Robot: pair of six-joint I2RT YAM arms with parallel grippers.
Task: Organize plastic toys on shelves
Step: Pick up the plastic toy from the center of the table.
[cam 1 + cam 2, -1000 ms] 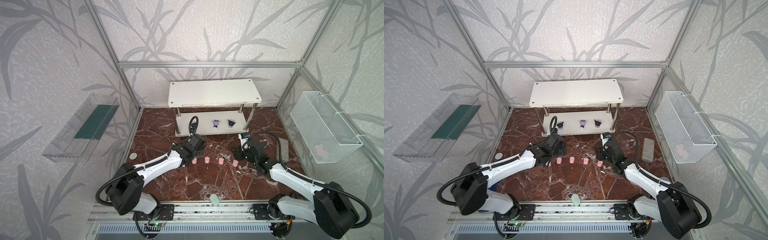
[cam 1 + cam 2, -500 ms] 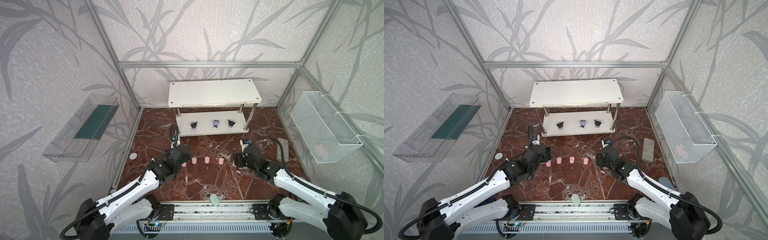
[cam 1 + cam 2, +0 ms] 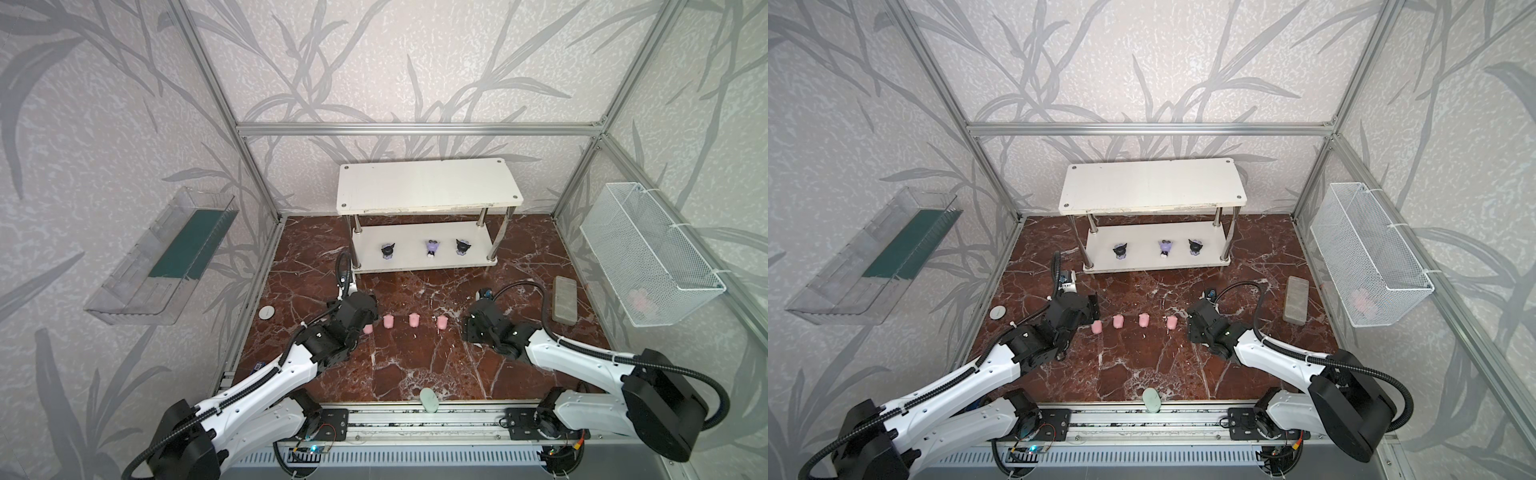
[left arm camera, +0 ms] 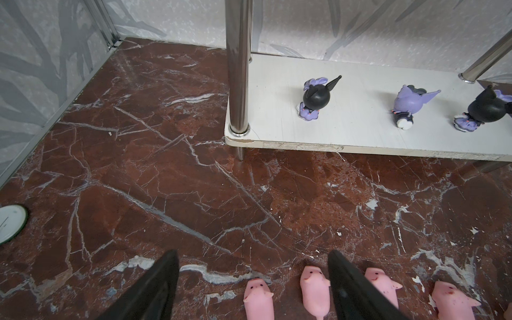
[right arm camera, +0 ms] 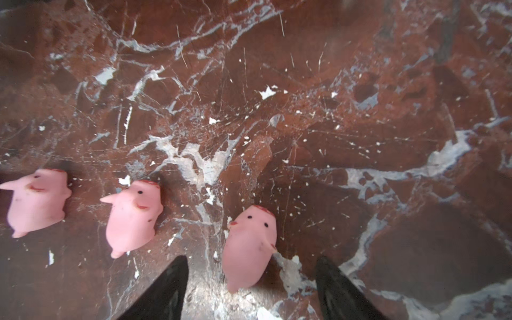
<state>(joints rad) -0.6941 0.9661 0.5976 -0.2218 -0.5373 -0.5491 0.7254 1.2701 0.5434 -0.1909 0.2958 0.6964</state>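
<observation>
Marble floor point(image 3: 415, 365): pink pigs point(image 3: 414, 320), shelves point(image 3: 409, 243).

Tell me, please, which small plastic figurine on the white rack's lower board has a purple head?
The middle figurine of the three; the left-end figurine and right-end figurine beside it have black heads.

No word, number, brand or sign can be read anywhere, neither on the shelves point(image 3: 428, 189) nor on the plastic toys point(image 4: 315, 97).

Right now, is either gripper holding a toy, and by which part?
Nothing is held: the left gripper and right gripper stand open over pink pigs lying loose on the floor.
</observation>
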